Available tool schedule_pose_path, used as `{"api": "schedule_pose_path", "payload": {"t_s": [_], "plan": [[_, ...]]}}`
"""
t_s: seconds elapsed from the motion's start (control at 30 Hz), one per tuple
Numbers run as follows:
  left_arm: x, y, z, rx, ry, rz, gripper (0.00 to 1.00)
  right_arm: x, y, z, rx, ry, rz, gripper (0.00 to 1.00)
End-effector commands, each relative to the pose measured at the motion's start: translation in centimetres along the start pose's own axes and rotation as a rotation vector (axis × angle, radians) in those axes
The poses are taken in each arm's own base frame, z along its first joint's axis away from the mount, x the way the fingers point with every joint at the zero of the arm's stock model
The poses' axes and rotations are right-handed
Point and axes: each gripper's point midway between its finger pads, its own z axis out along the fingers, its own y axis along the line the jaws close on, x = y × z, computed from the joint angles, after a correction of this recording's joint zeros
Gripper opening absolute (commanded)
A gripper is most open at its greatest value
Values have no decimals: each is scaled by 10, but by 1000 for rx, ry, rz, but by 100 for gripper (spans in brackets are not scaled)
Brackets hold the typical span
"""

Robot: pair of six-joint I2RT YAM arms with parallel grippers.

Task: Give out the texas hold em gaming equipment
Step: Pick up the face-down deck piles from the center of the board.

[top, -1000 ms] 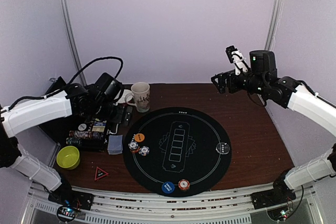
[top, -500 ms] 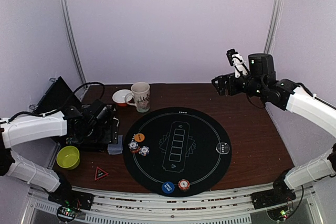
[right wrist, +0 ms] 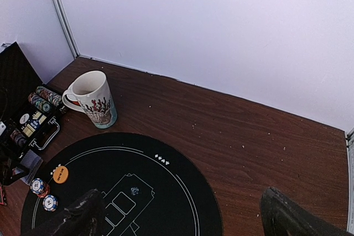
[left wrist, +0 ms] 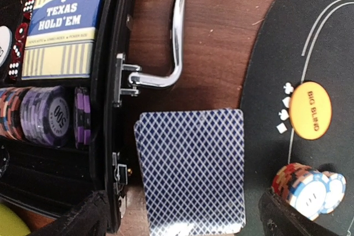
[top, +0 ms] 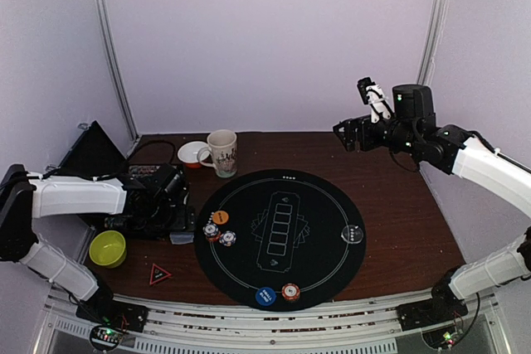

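A deck of blue-backed playing cards lies on the table between the chip case and the mat, at the mat's left edge in the top view. My left gripper hovers low over it, open, its fingers on either side of the deck and not touching it. On the mat sit an orange disc, two striped chip stacks, a blue disc with another chip stack, and a clear disc. My right gripper hangs open and empty, high over the back right of the table.
The open black chip case with chips and a card box lies left of the deck. A patterned mug and a small dish stand behind the round black mat. A green bowl and a red triangle sit front left.
My left arm has come down and forward from above the case to just over the card deck. The right arm has hardly moved.
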Motion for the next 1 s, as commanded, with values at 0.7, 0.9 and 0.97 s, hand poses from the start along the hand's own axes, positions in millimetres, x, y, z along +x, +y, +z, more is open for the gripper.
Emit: {"api": "schedule_pose_path", "payload": {"t_s": [0.7, 0.9, 0.97], "plan": [[3, -10, 30, -9, 38, -32, 85, 4, 2, 1, -19, -6, -11, 100], [2, -11, 29, -6, 41, -36, 81, 5, 1, 2, -18, -3, -13, 100], [0, -13, 26, 0, 36, -35, 81, 6, 1, 3, -18, 0, -14, 100]]}}
